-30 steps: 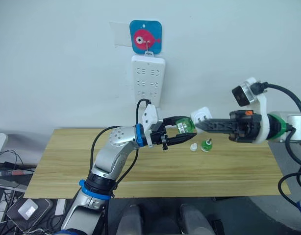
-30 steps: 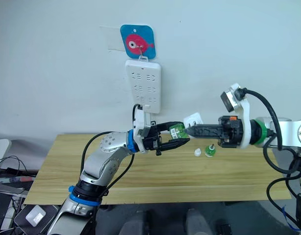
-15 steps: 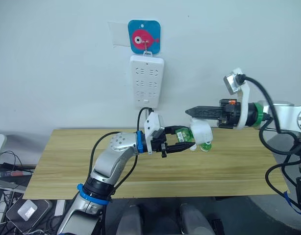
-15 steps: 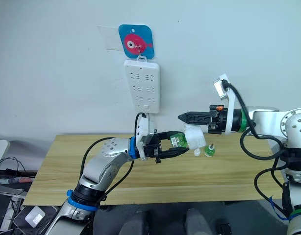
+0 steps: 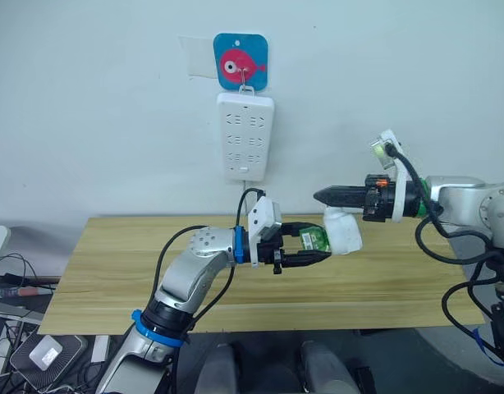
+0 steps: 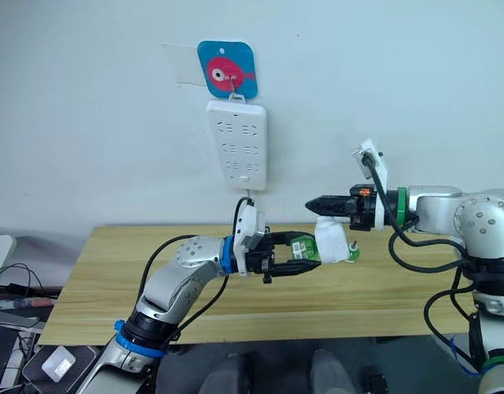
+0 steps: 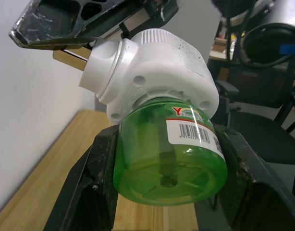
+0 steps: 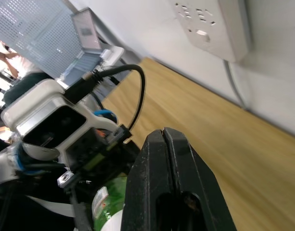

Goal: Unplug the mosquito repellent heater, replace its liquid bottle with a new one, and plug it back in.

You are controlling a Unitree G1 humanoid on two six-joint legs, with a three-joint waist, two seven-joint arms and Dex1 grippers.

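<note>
A light wooden table (image 5: pixel 112 271) stands against a white wall (image 5: pixel 96 107), its planks running side to side. Toward its right rear a small green bottle (image 6: pixel 353 251) stands, mostly hidden, so whether anything else lies beside it cannot be told. A power strip (image 5: pixel 245 136) hangs on the wall above the table's back edge.

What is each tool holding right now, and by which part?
The left tool clamps the green bottle by its sides; the heater sits on the bottle's neck. The right tool is shut, holding nothing.
</note>
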